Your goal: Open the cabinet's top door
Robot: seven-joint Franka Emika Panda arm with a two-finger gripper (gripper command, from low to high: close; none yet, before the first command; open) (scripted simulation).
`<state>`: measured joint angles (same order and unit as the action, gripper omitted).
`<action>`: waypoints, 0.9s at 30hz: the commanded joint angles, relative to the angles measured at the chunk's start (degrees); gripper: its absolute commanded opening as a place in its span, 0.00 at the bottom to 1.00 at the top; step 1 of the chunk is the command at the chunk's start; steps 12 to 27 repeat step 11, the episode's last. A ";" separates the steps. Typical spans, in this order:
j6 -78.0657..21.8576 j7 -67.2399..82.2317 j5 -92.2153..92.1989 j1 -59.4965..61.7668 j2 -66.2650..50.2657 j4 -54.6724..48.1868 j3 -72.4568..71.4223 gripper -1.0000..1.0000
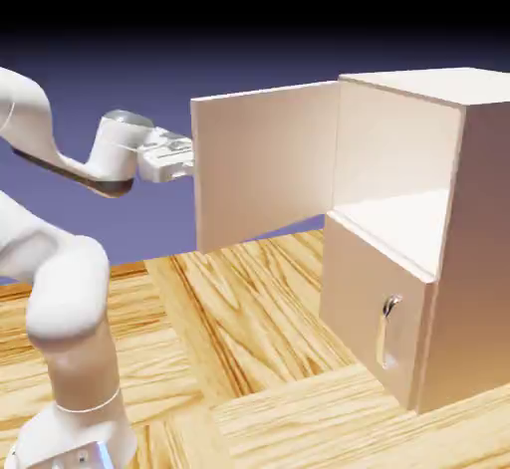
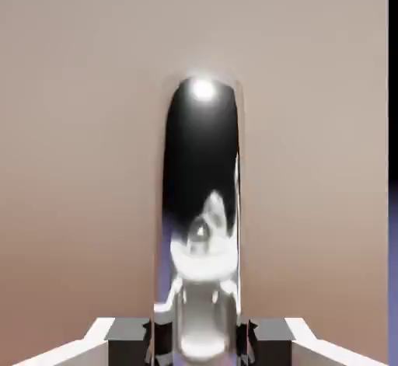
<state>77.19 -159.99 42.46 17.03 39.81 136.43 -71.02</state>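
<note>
Two-finger grey-tipped gripper (image 2: 200,339) is clamped on the long curved silver handle (image 2: 202,201), jaws nearly together with the chrome bar filling the gap between the fingertips (image 2: 128,333). Handle runs up the hand view's middle against flat beige-pink panel. In the exterior view the gripper (image 1: 177,161) sits at the free edge of the tall beige-pink top door (image 1: 264,163), on its far face, so the handle itself is hidden there. Door is swung wide open, standing out to the left of the boxy pale beige-pink cabinet (image 1: 478,248). Upper compartment is exposed. Shorter lower door (image 1: 374,313) is closed, its small silver handle (image 1: 388,330) upright. Cabinet stands on the light wooden plank table (image 1: 259,357); white arm (image 1: 60,288) rises at lower left.
</note>
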 commanded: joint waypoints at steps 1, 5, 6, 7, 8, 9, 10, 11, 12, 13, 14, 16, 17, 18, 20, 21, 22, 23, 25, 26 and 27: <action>-1.52 -0.09 -0.80 2.08 -0.39 -1.74 -1.90 0.00; -6.45 0.11 -3.68 10.39 -0.80 -8.17 -9.19 0.00; -7.54 0.30 -4.40 12.46 -0.60 -9.74 -10.89 0.00; -8.59 0.53 -5.13 14.54 -0.31 -11.31 -12.56 0.00; -9.62 0.81 -5.87 16.62 0.09 -12.91 -14.17 0.00; -10.65 1.17 -6.63 18.69 0.63 -14.55 -15.70 0.00; -11.68 1.56 -7.39 20.77 1.24 -16.23 -17.20 0.00; -12.08 1.72 -7.69 21.58 1.48 -16.89 -17.78 0.00; -12.08 1.72 -7.69 21.58 1.48 -16.89 -17.78 0.00; -12.08 1.72 -7.69 21.58 1.48 -16.89 -17.78 0.00; -12.08 1.72 -7.69 21.58 1.48 -16.89 -17.78 0.00; -12.08 1.72 -7.69 21.58 1.48 -16.89 -17.78 0.00; -12.08 1.72 -7.69 21.58 1.48 -16.89 -17.78 0.00; -12.08 1.72 -7.69 21.58 1.48 -16.89 -17.78 0.00; -12.08 1.72 -7.69 21.58 1.48 -16.89 -17.78 0.00; -12.08 1.72 -7.69 21.58 1.48 -16.89 -17.78 0.00; -12.08 1.72 -7.69 21.58 1.48 -16.89 -17.78 0.00; -12.08 1.72 -7.69 21.58 1.48 -16.89 -17.78 0.00; -12.08 1.72 -7.69 21.58 1.48 -16.89 -17.78 0.00; -12.08 1.72 -7.69 21.58 1.48 -16.89 -17.78 0.00; -12.08 1.72 -7.69 21.58 1.48 -16.89 -17.78 0.00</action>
